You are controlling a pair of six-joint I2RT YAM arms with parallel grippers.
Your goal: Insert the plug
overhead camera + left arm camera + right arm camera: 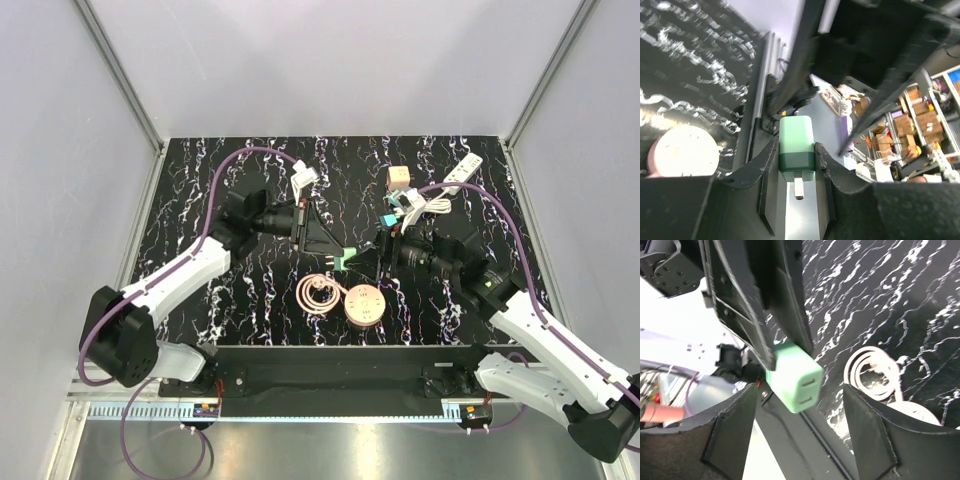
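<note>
Left gripper has the mint-green, cube-shaped plastic plug pinched by its sides, up above the middle of the black, white-veined tabletop. A metal prong shows at the end nearest the left wrist. Right gripper faces it from just beside, fingers spread wide and holding nothing. The plug's slotted face sits between them, untouched.

This looks like a handover setting up. The white power strip lies far right, well apart from the plug.

To do it well, the right fingers should close squarely on the free flat faces, clear of the left's pads, prong end left exposed. Left should let go only once that grip is firm. After that, line the prongs up with a socket before pressing.
</note>
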